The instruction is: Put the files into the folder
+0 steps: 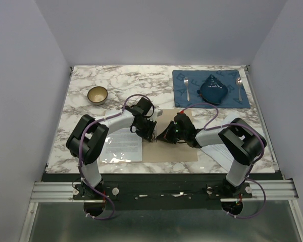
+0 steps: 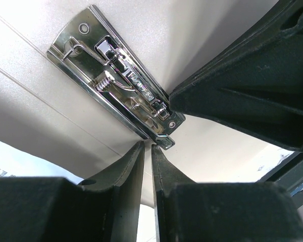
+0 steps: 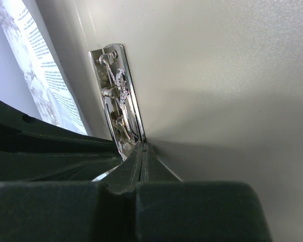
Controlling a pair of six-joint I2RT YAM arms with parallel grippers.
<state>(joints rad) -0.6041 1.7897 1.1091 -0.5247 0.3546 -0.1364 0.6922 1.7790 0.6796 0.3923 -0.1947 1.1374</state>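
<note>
The tan folder (image 1: pixel 184 152) lies open at the table's front middle. Its metal clip (image 2: pixel 116 75) on the inner spine shows in both wrist views (image 3: pixel 118 101). A white printed sheet (image 1: pixel 122 146) lies flat on the left leaf; its edge shows in the left wrist view (image 2: pixel 10 161) and the right wrist view (image 3: pixel 40 65). My left gripper (image 2: pixel 147 146) has its jaws nearly closed with a hair gap, tips just off the clip's near end. My right gripper (image 3: pixel 143 146) is shut, tips touching the clip's end. Both grippers (image 1: pixel 154 132) (image 1: pixel 171 133) meet over the spine.
A tan bowl (image 1: pixel 97 94) stands at the back left. A blue placemat (image 1: pixel 192 98) at the back right carries a fork (image 1: pixel 187 88), a dark blue folded napkin (image 1: pixel 213 89) and a spoon (image 1: pixel 239 83).
</note>
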